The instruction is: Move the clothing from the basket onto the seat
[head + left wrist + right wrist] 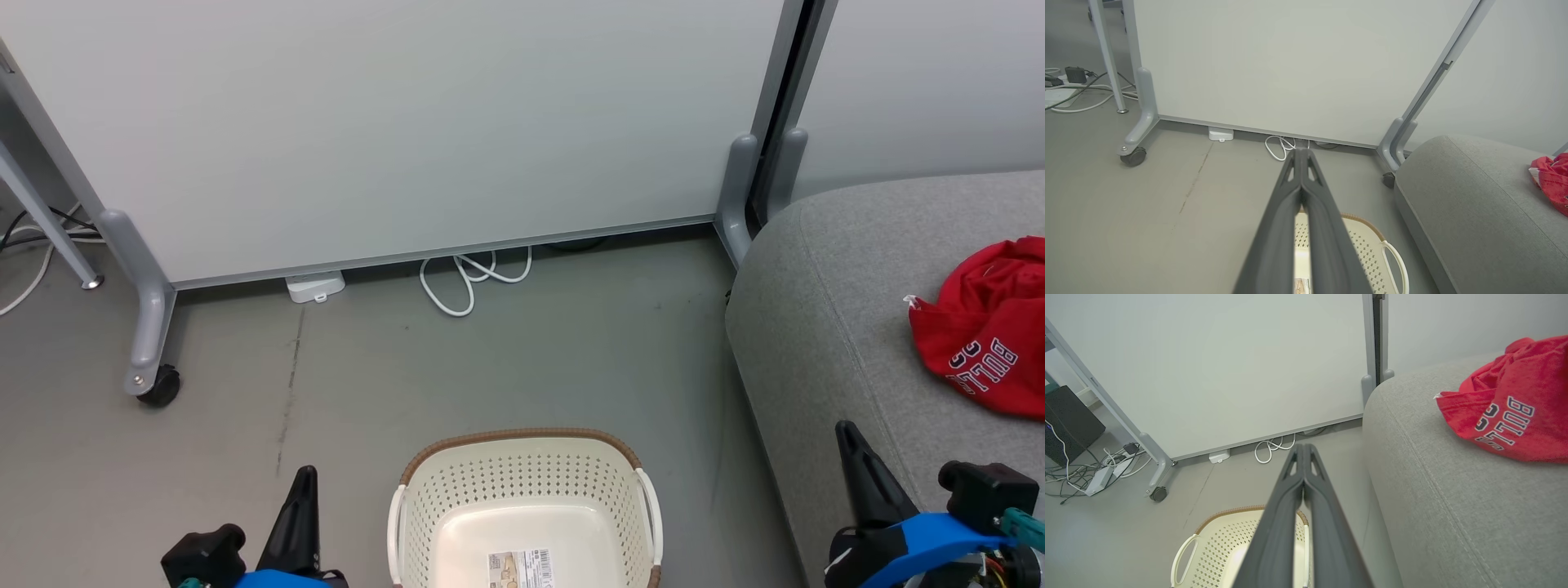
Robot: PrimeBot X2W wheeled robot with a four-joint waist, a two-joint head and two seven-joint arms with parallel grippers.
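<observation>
The red clothing (988, 331) with white "BULLS" lettering lies crumpled on the grey seat (824, 327) at the right; it also shows as clothing (1511, 404) on the seat (1437, 490) and at the far right as clothing (1553, 179) on the seat (1470, 204). The cream basket (522, 478) stands on the floor at bottom centre, with only a label sticker on its bottom. My left gripper (306, 478) is shut and holds nothing, left of the basket. My right gripper (845, 433) is shut and holds nothing, over the seat's front edge. In the wrist views the left gripper (1300, 155) and right gripper (1303, 450) have their fingers pressed together.
A white partition panel (408, 122) on grey wheeled feet (151, 327) stands behind the basket. A white cable (469, 282) and a small white box (314, 287) lie at its base. More cables and a power strip (1096, 479) lie at the left.
</observation>
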